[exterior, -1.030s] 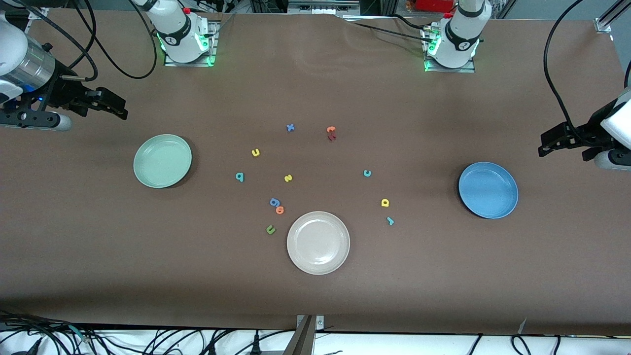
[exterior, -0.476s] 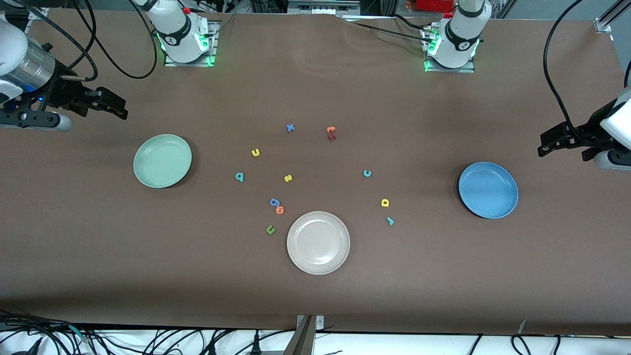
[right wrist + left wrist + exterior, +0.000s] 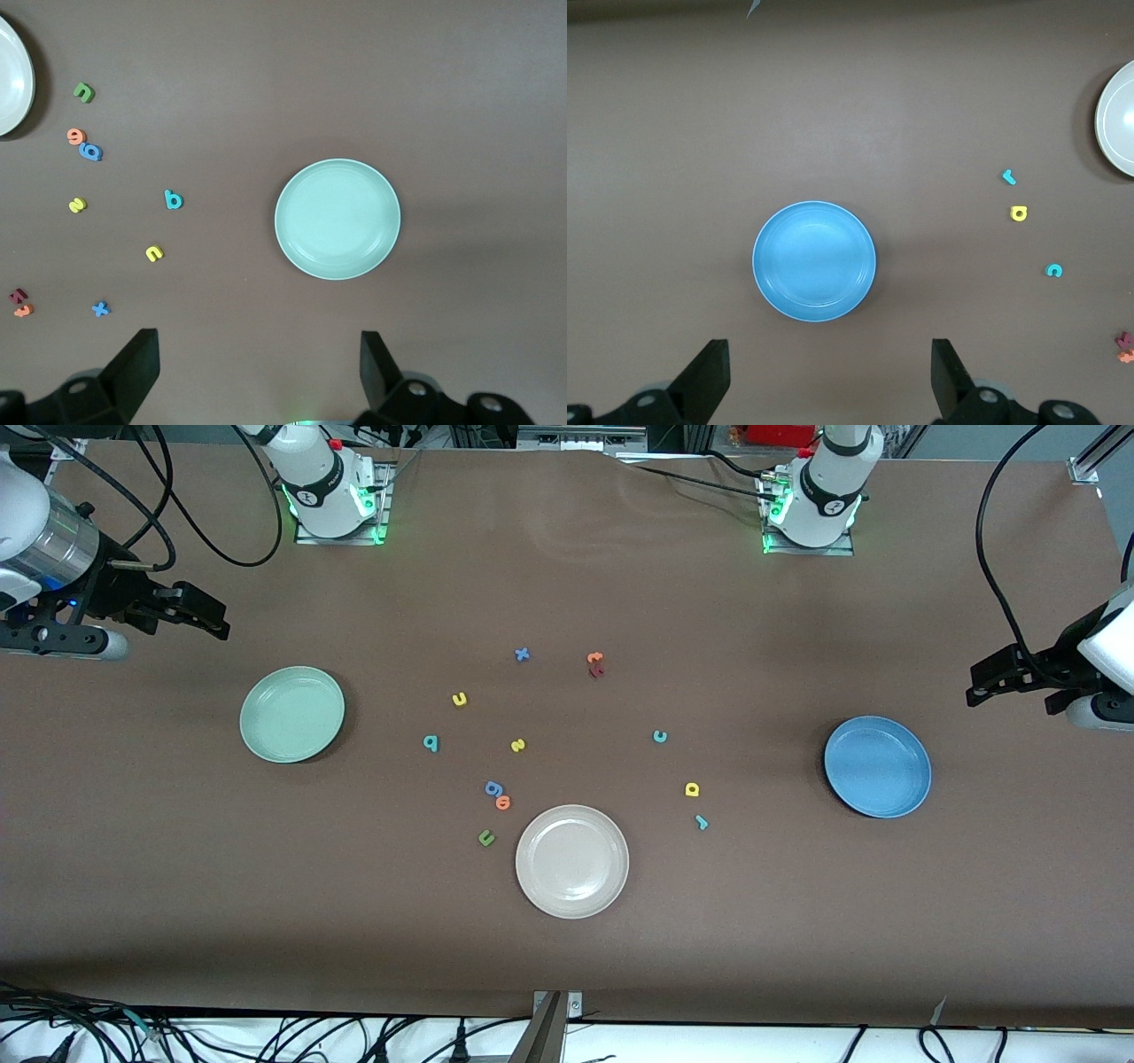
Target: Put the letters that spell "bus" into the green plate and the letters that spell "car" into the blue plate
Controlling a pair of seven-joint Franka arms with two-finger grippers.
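Both arms cut off at frame edges; left end effector (image 3: 826, 376) & right end effector (image 3: 257, 372) wide apart, empty, hovering over table (image 3: 797, 921).

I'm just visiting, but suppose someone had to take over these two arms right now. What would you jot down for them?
Left end effector: open, empty, waiting above the table near the blue plate.
Right end effector: open, empty, waiting near the green plate.
Both plates hold nothing.
On the table between the plates: teal b, yellow u, yellow s; teal c, yellow a, teal r.
Done: nothing. Left: all six letters.
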